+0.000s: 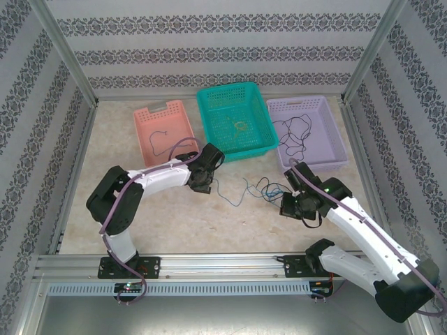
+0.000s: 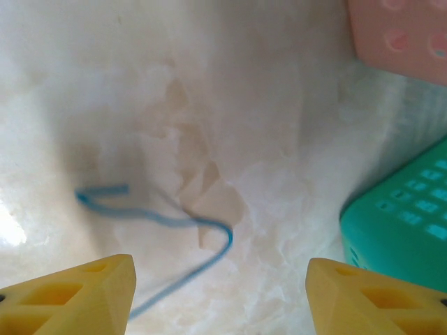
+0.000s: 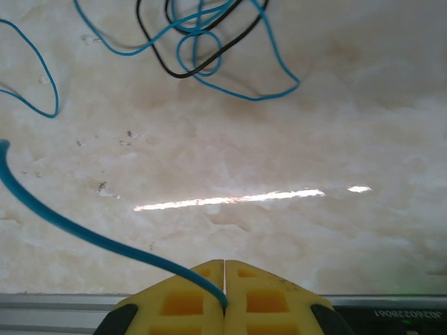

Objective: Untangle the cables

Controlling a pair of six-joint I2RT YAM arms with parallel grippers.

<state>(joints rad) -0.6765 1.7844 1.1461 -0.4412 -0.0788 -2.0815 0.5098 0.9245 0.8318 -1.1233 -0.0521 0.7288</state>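
Observation:
A loose tangle of thin blue and black cables (image 1: 262, 188) lies on the table between the two arms. In the right wrist view the knot (image 3: 199, 42) sits at the top, and one blue cable (image 3: 84, 227) runs from the left into my right gripper (image 3: 225, 269), which is shut on it. My right gripper (image 1: 286, 204) is just right of the tangle. My left gripper (image 1: 202, 183) hovers at the tangle's left end. Its yellow fingers (image 2: 84, 293) stand wide apart and open (image 2: 220, 279), with the free end of a blue cable (image 2: 174, 220) on the table between them, untouched.
Three baskets stand at the back: pink (image 1: 162, 108) with a dark cable (image 1: 162, 136), teal (image 1: 227, 89) with a yellowish cable (image 1: 239, 126), purple (image 1: 297, 102) with black cable (image 1: 293, 132). Corners of the pink basket (image 2: 405, 35) and teal basket (image 2: 405, 223) lie close to my left gripper's right side.

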